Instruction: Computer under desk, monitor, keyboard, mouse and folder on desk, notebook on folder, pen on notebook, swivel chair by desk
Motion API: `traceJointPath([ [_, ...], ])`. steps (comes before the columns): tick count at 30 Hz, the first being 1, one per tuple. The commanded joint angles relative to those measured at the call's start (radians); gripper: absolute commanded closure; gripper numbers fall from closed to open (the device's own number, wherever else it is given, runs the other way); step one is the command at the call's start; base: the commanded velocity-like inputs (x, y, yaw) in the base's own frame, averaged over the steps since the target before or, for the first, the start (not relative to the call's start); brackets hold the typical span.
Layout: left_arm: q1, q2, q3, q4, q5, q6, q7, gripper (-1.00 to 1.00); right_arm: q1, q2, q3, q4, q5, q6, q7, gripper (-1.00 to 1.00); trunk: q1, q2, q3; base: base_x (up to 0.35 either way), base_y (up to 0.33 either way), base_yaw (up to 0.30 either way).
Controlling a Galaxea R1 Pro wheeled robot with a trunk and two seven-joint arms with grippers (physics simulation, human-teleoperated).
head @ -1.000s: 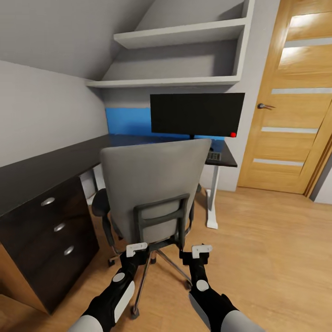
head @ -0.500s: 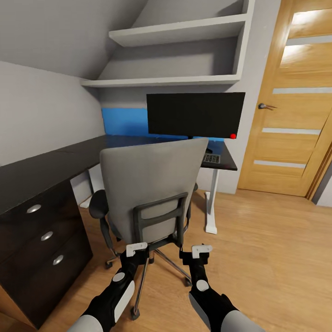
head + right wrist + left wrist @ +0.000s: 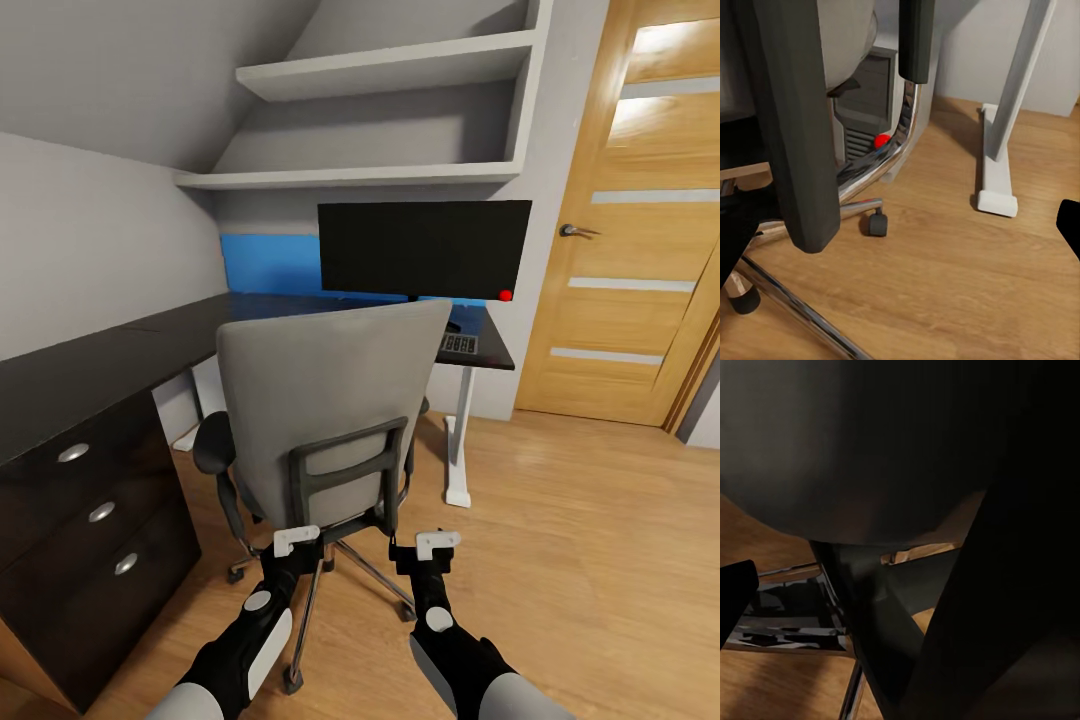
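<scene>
Facing the castor-mounted, likely free-rolling swivel chair [image 3: 330, 420], best gripped at its stiff black back frame [image 3: 345, 470]; pincer states impossible to tell.

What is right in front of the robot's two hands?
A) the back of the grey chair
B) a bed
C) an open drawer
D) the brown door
A: in the head view the swivel chair turns its grey backrest toward the robot, just beyond the left gripper and the right gripper.
</scene>
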Motion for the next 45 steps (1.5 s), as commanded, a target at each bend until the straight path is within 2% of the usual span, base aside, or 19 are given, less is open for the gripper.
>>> traceJointPath([
  [1,-0.001,0.001,-0.008,0.001,0.01,-0.005,0.008,-1.0,-0.001,-0.001,0.008,0.001,-0.01,-0.004,-0.005,-1.0,0.0,0.0,-0.001,0.0,0.0,0.0],
  [34,-0.001,0.003,-0.008,0.001,0.01,-0.006,0.006,-1.0,-0.001,-0.002,0.008,0.0,-0.01,-0.004,-0.005,-1.0,0.0,0.0,-0.001,0.081,-0.048,0.0],
  [45,-0.001,0.003,-0.008,0.001,0.011,-0.005,0.01,-1.0,-0.001,-0.002,0.008,0.0,-0.01,-0.004,-0.005,-1.0,0.0,0.0,-0.001,0.119,0.152,0.0],
])
